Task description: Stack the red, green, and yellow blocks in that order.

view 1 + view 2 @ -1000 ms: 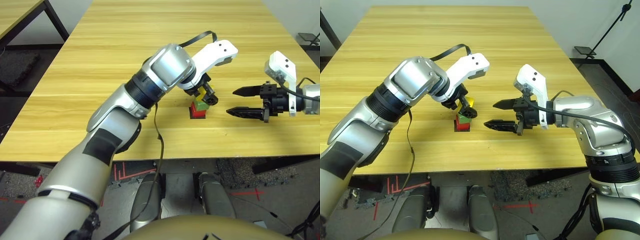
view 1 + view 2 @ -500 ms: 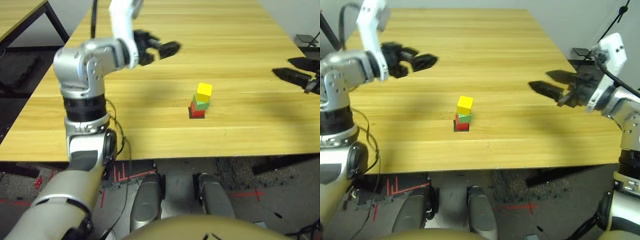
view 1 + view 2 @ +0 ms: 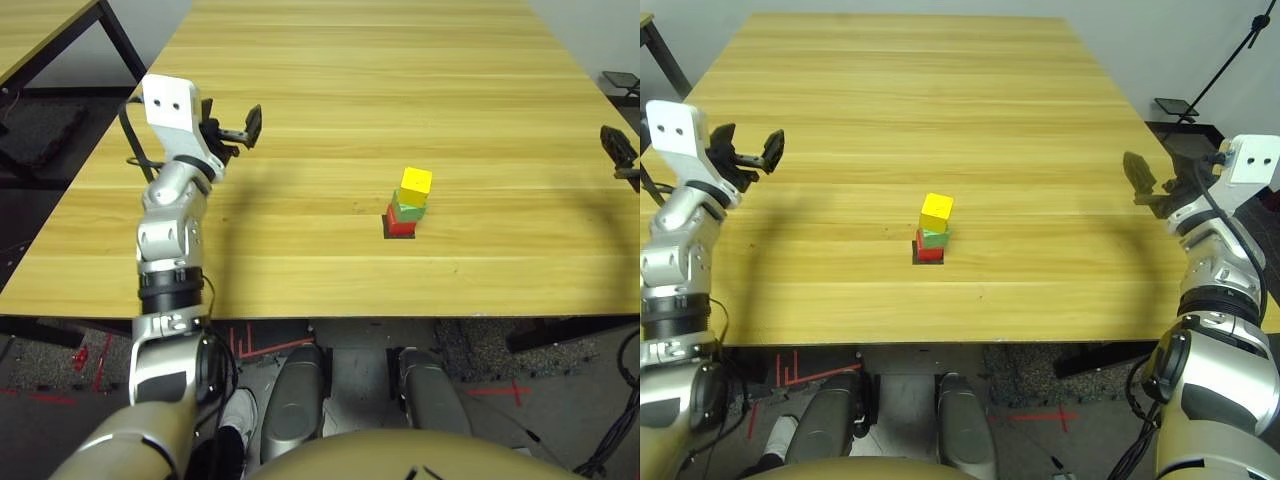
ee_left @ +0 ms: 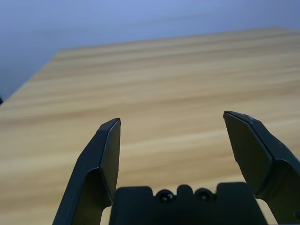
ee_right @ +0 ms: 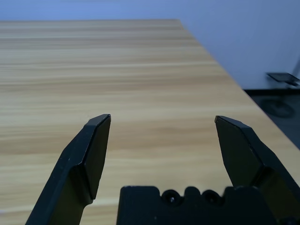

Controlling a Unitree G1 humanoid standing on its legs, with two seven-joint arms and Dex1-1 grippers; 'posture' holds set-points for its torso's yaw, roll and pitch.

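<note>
Red block [image 3: 401,227] = btm of stack, sitting on flat blk patch [image 3: 387,232]. Green block [image 3: 410,212] on top of red, yellow block [image 3: 415,186] on top of green. Order btm-to-top: R/G/Y, all upright-ish but not flush; yel looks a bit skewed vs. grn.

Stack loc: btwn the 2 sets of jaws, well apart from both, to the R of L jaws, to the L of R jaws, & closer to robot body than either. No contact w/ blks.

L gripper [image 4: 172,116]: jaws wide apart, released, nothing btwn fingers, just tbl [image 3: 330,150] beyond them. R gripper [image 5: 163,117]: same, jaws spread wide, holding nothing, tbl surface + edge past its tips.

FYI person's shoe [image 3: 238,412] on flr, robot side of tbl, nearer body than L jaws.
</note>
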